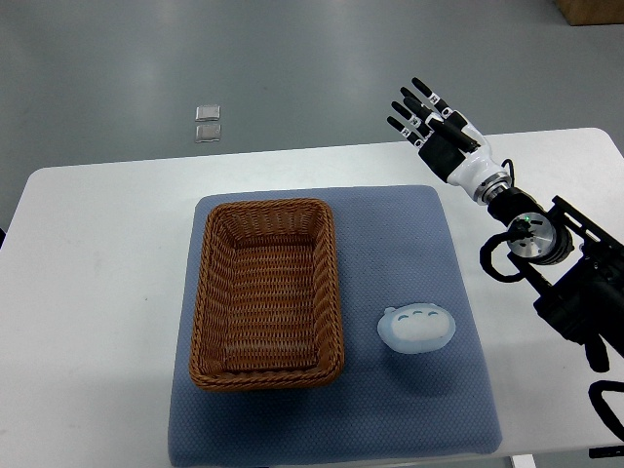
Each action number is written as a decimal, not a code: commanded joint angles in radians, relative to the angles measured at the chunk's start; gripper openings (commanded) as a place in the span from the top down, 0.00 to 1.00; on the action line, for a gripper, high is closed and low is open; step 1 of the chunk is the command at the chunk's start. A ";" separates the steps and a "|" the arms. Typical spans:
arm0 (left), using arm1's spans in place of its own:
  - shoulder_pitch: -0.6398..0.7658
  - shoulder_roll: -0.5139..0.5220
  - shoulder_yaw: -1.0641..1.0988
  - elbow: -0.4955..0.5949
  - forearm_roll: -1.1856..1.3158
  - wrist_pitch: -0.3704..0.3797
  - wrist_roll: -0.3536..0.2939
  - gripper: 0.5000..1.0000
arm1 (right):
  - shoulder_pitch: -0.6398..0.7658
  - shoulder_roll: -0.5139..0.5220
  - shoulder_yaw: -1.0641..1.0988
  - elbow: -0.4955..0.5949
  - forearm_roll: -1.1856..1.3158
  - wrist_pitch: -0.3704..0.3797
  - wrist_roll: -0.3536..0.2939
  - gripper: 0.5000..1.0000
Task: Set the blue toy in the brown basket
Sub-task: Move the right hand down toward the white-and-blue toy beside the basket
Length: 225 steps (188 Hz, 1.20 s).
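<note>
A pale blue rounded toy (418,329) lies on a blue-grey mat (331,409), just right of a brown wicker basket (202,292). The basket is rectangular and holds nothing. My right hand (429,112) is raised at the table's far right edge, well above and beyond the toy, with its fingers spread straight and holding nothing. Its arm (546,253) comes in from the right edge. The left arm is out of view.
The mat lies on a white table (97,273) with a rounded far edge. Beyond the table is grey floor with two small clear squares (207,123). A cardboard box corner (590,10) shows at the top right.
</note>
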State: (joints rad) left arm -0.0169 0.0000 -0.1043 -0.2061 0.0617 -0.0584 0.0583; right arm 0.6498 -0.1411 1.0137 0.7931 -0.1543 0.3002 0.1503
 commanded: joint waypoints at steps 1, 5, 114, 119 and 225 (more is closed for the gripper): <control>0.000 0.000 0.002 0.002 0.001 0.000 0.000 0.00 | 0.001 0.000 0.000 0.000 -0.002 0.000 0.000 0.18; 0.000 0.000 0.002 0.002 0.001 0.000 0.000 0.00 | 0.001 -0.001 -0.001 0.000 -0.004 0.000 -0.002 0.18; -0.006 0.000 -0.002 0.005 -0.002 0.006 0.000 0.00 | 0.123 -0.212 -0.155 0.087 -0.222 0.166 -0.201 0.18; -0.006 0.000 -0.002 0.004 0.000 0.006 0.000 0.00 | 0.137 -0.247 -0.185 0.115 -0.254 0.172 -0.218 0.18; -0.025 0.000 -0.002 0.005 0.000 0.006 0.000 0.00 | 0.574 -0.683 -0.863 0.675 -0.651 0.229 -0.431 0.18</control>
State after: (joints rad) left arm -0.0391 0.0000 -0.1059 -0.2016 0.0615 -0.0532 0.0583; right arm 1.1976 -0.7834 0.2027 1.4038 -0.7958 0.5211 -0.2552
